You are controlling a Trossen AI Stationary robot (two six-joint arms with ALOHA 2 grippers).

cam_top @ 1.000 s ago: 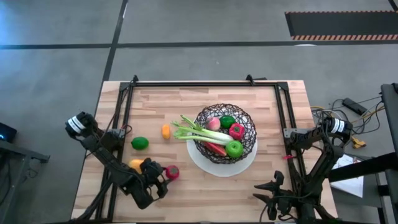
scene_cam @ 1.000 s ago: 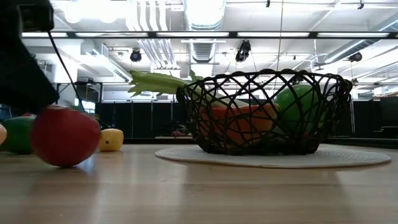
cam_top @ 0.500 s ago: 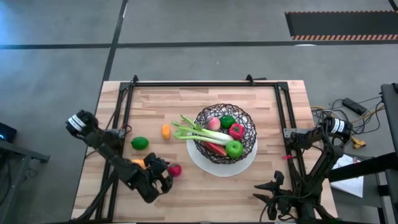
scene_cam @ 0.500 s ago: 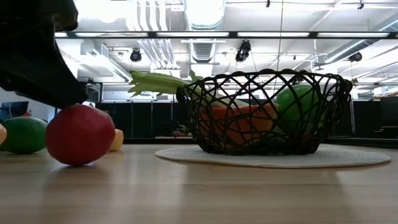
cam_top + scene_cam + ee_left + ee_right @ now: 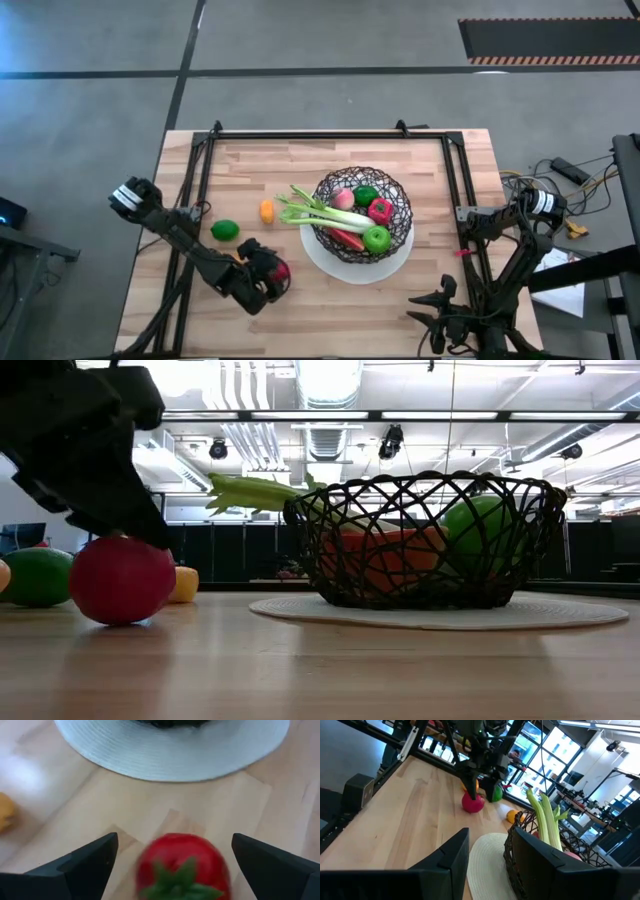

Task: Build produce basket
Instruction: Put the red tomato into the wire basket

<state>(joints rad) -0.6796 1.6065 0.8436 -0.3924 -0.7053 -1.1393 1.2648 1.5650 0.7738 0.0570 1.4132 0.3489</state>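
A red strawberry [image 5: 281, 270] with a green cap lies on the table's near left part; it also shows in the left wrist view [image 5: 181, 865] and the low view [image 5: 122, 580]. My left gripper [image 5: 266, 281] is open just above it, one finger on each side of it [image 5: 175, 865], gaps showing. The black wire basket [image 5: 400, 205] stands on a white plate [image 5: 318, 258] and holds a peach, a red pepper, a green apple [image 5: 376, 238] and a watermelon slice. The celery stalk [image 5: 300, 210] sticks out over the basket's left rim. My right gripper [image 5: 490, 865] is open at the near right corner.
A lime [image 5: 225, 230] and an orange piece [image 5: 266, 211] lie on the table left of the basket. Another orange piece [image 5: 2, 575] shows at the low view's left edge. A black frame [image 5: 300, 135] runs along the table's far and side edges.
My left gripper has gone toward the table's right and far edges, from beside the strawberry to right over it, fingers still apart. The strawberry has shifted slightly toward the right.
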